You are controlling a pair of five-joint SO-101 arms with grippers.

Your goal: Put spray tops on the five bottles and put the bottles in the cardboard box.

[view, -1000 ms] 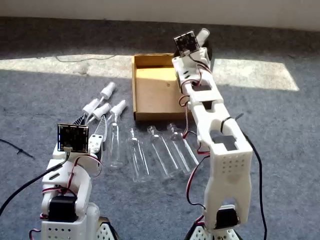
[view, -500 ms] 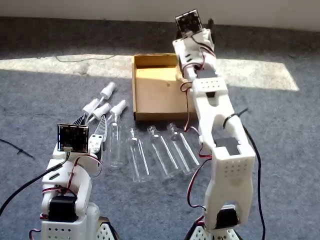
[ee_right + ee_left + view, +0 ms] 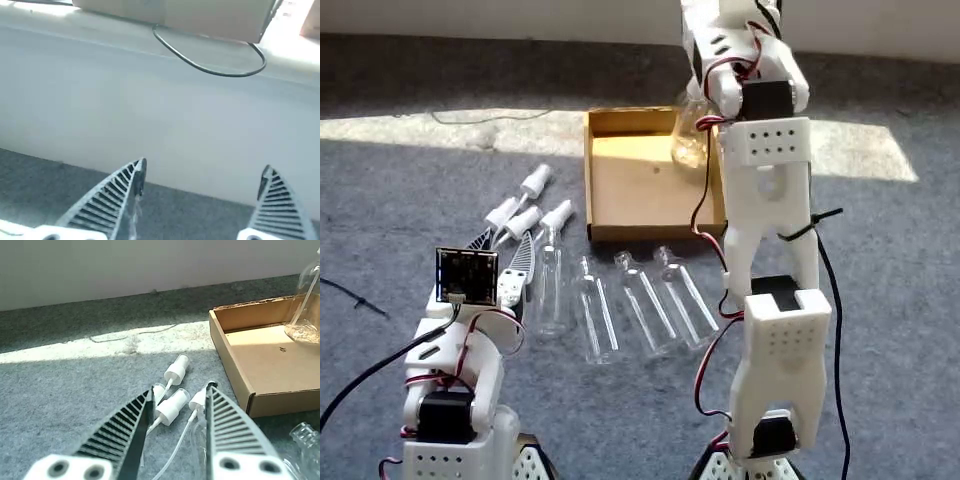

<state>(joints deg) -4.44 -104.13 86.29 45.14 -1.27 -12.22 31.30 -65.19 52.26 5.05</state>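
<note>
Left wrist view: the left hand (image 3: 180, 388) has its jaws apart, and the spray tops (image 3: 172, 407) lie just ahead of its tips, one between them. Beside its right finger the nearest bottle (image 3: 548, 285) lies lengthwise along its reach, neck forward towards the tops. Three more bottles (image 3: 645, 300) lie farther right. Ahead and right, one bottle (image 3: 689, 138) rests base-down in the cardboard box (image 3: 620, 190). The right hand (image 3: 202, 167), jaws wide apart, faces the wall (image 3: 160, 100). The left arm is still near the tops.
</note>
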